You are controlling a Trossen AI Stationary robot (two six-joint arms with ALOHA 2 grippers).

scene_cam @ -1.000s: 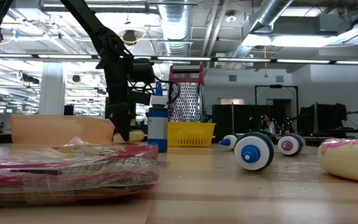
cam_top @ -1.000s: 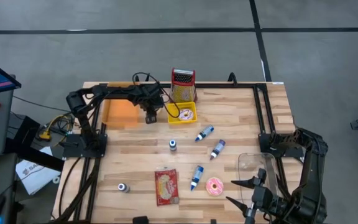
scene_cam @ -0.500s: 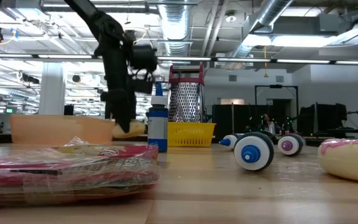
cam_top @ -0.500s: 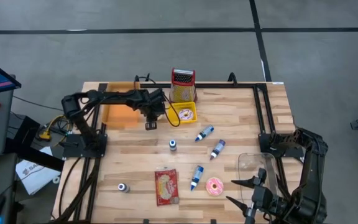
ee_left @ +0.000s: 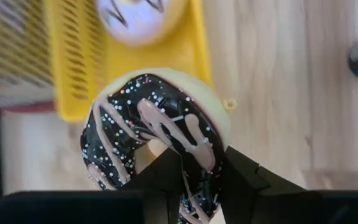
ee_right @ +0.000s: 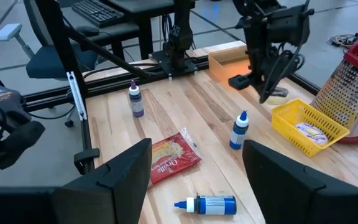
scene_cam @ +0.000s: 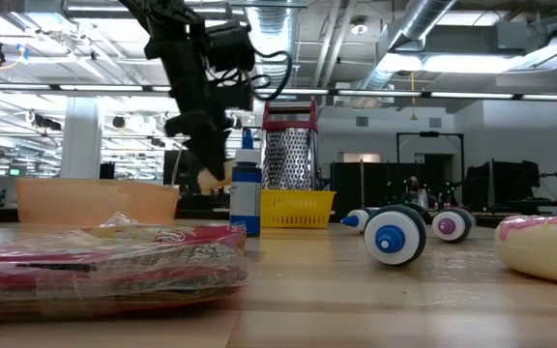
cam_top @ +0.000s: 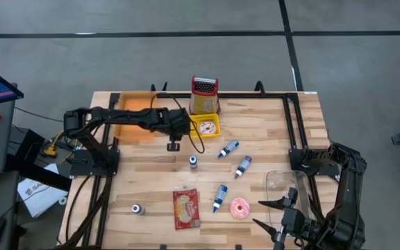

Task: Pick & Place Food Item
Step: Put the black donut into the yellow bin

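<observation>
I am carrying a chocolate-iced ring doughnut with pale drizzle and sprinkles [ee_left: 157, 134] in the left gripper [ee_left: 188, 180], whose two dark fingers are clenched on one side of the ring, one finger through the hole. In the high view this gripper [cam_top: 174, 144] is hanging above the bare wooden table [cam_top: 269, 132], just beside the small yellow slotted plastic basket [cam_top: 205, 126], with the doughnut clear of the boards.

To do this carry well, I judge that I should keep the pinch steady, since the ring is gripped on one side only and could swing or slip. I should also stay high enough to clear the basket's wall and the red-topped metal box grater [cam_top: 204, 95] standing against it.

The left wrist view is giving me what the overhead cannot: the grip itself, and a white-iced doughnut [ee_left: 138, 18] already lying in the basket, so room there looks tight. The low view is showing me the doughnut [scene_cam: 211, 177] well above the tabletop, near a blue-and-white squeeze bottle [scene_cam: 246, 193]. The right gripper [ee_right: 194, 168] is waiting at the near corner with its jaws spread wide, holding nothing, and its camera is showing the left arm from the side.
</observation>
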